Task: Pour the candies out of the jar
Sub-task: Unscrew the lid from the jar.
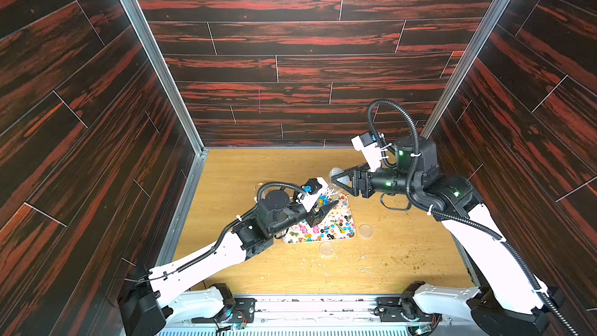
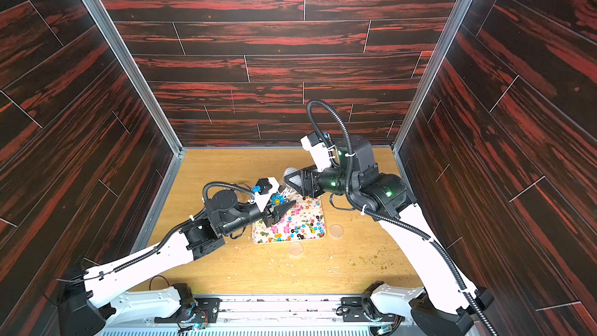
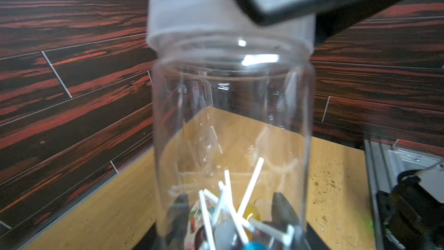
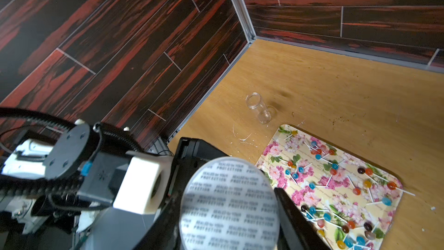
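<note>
We see the jar (image 3: 233, 116). It is clear plastic, its pale lid (image 3: 192, 13) is still on, and the left pincer (image 3: 230, 212) holds it up. A few candies (image 3: 252, 211), round balls on white sticks, sit at its bottom. Many more, blue, orange, red and dark, lie spread on the flowery tray (image 4: 276, 135).

The base of the jar (image 3: 230, 116) and some candies (image 3: 252, 210) inside are cut off by the left wrist view's lower edge. Its lid (image 3: 192, 13) is blurred there and partly covered by a black finger (image 3: 312, 7)
</note>
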Controlling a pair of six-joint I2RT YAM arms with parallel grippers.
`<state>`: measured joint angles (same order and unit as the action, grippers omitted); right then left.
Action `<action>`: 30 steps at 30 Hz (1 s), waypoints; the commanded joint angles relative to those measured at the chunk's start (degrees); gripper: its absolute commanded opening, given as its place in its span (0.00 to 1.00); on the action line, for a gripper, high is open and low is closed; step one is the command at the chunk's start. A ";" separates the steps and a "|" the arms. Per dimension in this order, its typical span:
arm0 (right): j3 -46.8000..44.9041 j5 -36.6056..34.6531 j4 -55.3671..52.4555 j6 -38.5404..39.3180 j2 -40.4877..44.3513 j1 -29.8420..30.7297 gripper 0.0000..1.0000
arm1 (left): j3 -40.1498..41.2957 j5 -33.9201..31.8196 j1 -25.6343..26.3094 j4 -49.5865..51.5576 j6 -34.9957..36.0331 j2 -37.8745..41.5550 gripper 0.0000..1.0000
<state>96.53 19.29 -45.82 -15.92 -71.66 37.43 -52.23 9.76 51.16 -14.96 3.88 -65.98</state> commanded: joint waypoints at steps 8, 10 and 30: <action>3.65 9.54 1.52 16.86 2.56 0.41 0.47 | -1.75 21.15 0.68 0.65 -11.15 5.55 0.36; 4.22 11.60 0.96 19.11 2.32 0.34 0.47 | -1.56 22.63 0.70 -0.24 -12.56 5.52 0.36; 9.09 16.83 -5.53 28.78 -0.07 0.29 0.51 | 0.28 22.86 0.66 -2.42 -14.43 5.86 0.36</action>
<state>105.36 36.49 -53.34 8.05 -71.33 37.87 -52.73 31.88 51.03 -17.17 -7.84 -61.01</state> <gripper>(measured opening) 0.557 0.585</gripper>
